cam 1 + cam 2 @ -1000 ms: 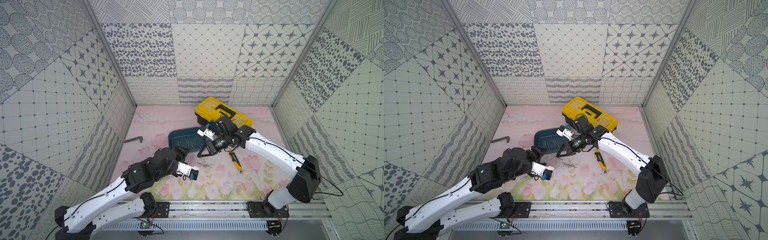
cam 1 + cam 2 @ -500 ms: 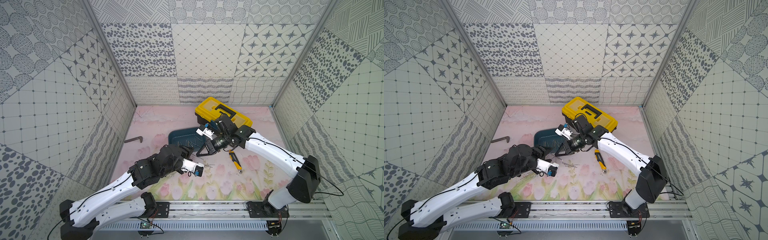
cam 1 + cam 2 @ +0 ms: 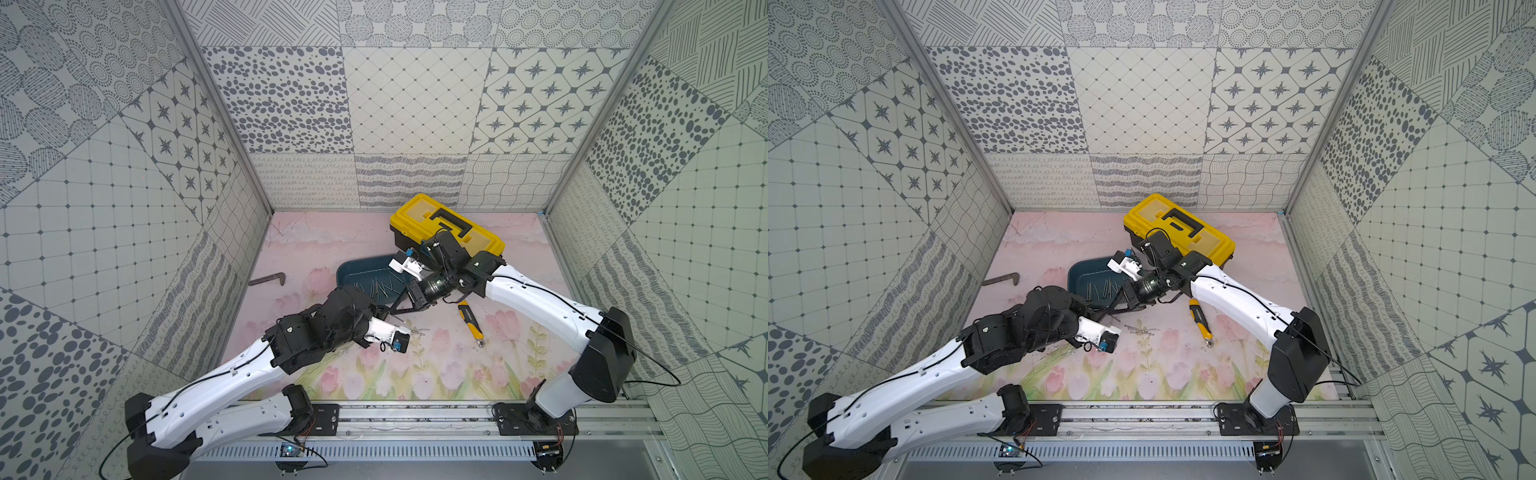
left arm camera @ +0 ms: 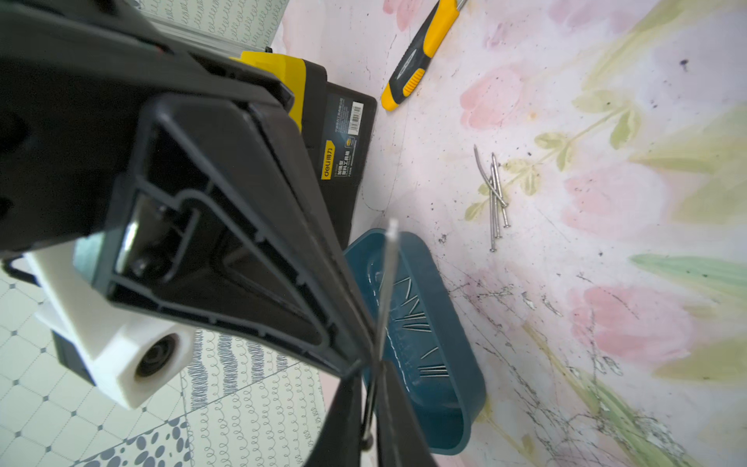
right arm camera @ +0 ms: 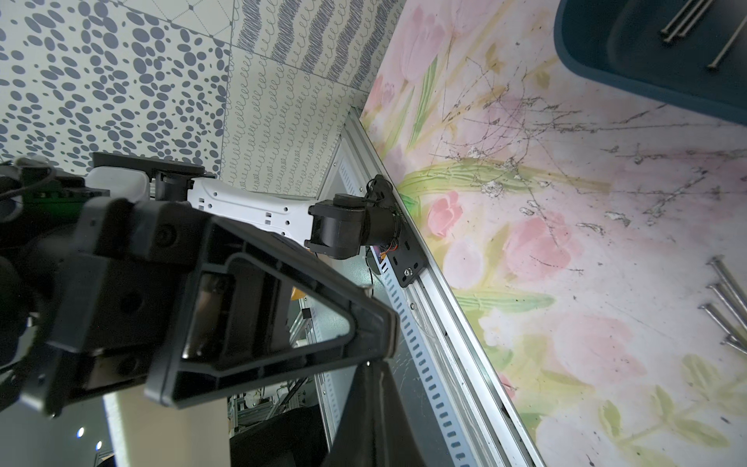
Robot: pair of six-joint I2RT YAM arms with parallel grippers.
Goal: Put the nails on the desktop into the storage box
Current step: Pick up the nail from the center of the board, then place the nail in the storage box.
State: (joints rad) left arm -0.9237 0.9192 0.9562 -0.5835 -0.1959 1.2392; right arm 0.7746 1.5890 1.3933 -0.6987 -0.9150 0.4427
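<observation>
Left wrist view: what does the left gripper do?
— It is closing on one thin grey nail that the right gripper holds, close to the teal storage box; many nails lie inside it.
— Any writing?
— "deli", on the yellow label of the black toolbox. A few loose nails lie on the tulip desktop, apart from the box. The right gripper is pressed together.

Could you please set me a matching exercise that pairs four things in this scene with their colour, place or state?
Things:
1 storage box
2 utility knife
3 L-shaped bar
4 one nail

Descriptions:
A pinched in the right gripper
B dark metal, lying apart from the rest
C dark teal, open-topped
D yellow and black

Pairs: 1-C, 2-D, 3-B, 4-A
</observation>
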